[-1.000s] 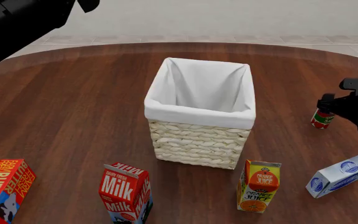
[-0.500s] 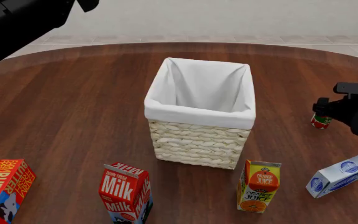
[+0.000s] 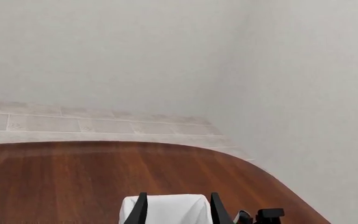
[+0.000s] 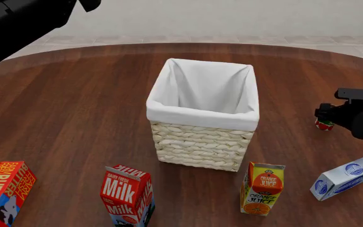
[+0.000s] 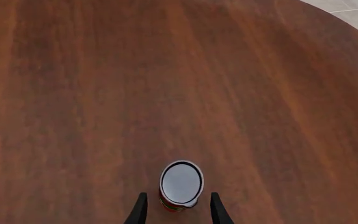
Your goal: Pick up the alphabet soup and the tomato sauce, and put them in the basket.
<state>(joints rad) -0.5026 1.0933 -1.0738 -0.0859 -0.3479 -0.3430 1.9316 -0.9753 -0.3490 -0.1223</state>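
Note:
The tomato sauce (image 5: 180, 185) stands upright on the wooden table, a red-labelled can seen from above in the right wrist view. My right gripper (image 5: 177, 211) is open, with one finger on each side of the can and a small gap on both sides. From the front, that gripper (image 4: 325, 115) covers most of the can (image 4: 323, 126), right of the basket (image 4: 202, 142). The left arm (image 4: 17, 19) hangs high at the far left. Its gripper (image 3: 177, 212) is open and holds nothing. The alphabet soup is out of view.
Along the near edge stand a butter carton (image 4: 2, 191), a milk carton (image 4: 128, 195) and an orange juice carton (image 4: 263, 188). A blue-and-white box (image 4: 345, 177) lies near the right gripper. The table's curved far edge (image 4: 188, 45) meets a tiled floor.
My right gripper has sunk lower over the tomato sauce, hiding more of the can from the front. The left arm has not moved.

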